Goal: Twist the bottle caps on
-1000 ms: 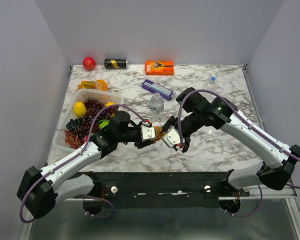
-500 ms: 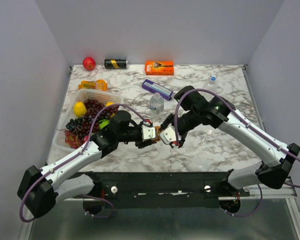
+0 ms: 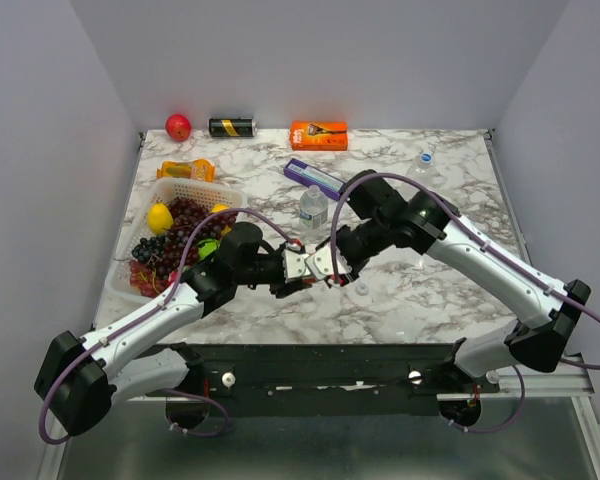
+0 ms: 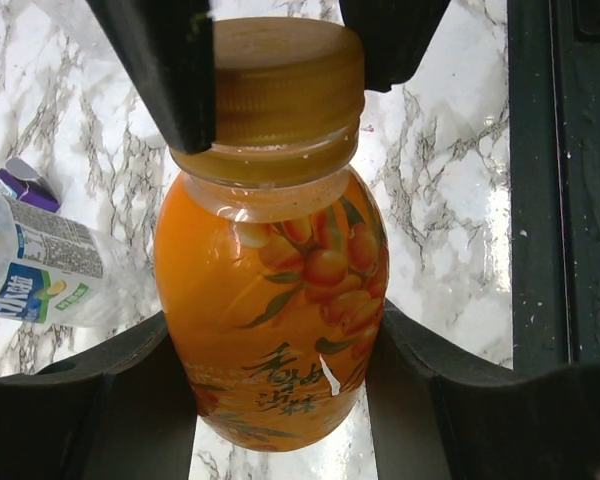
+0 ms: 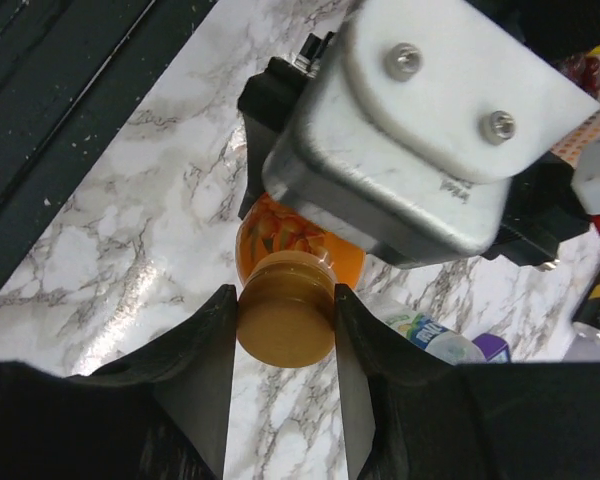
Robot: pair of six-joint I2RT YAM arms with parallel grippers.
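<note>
Seen from overhead, the orange bottle [image 3: 313, 271] was all but swallowed between the two wrists, just a sliver showing near the middle of the surface, and I couldn't tell whether it cleared the marble. The left gripper [image 4: 275, 345] was clamped round its belly, the bottle tipped over with its neck pointing right and its base showing in the left wrist view. The orange cap [image 4: 280, 85] sat on the neck, and the right gripper [image 5: 285, 322] had a finger pressed to each side of it; how far it was threaded on, no telling. In the right wrist view the left gripper's grey housing blocked most of the bottle. Around them, at the left edge sat a white basket [image 3: 192, 186] heaped with grapes [image 3: 185, 215] and a lemon [image 3: 160, 217], with an orange packet [image 3: 187, 170] behind it. Along the back edge were a red apple [image 3: 178, 126], a black can [image 3: 232, 127] on its side and an orange box [image 3: 318, 134]. A purple box [image 3: 315, 178] and the labelled clear bottle [image 3: 313, 207], upright, stood just behind the grippers. A whitish cap [image 3: 361, 288] lay under the right arm. Toward the back right corner was a second clear bottle [image 3: 423, 158], small and hard to read. The marble surface [image 3: 450, 190] was white with grey veins, with plain pale walls [image 3: 320, 60] around it.
</note>
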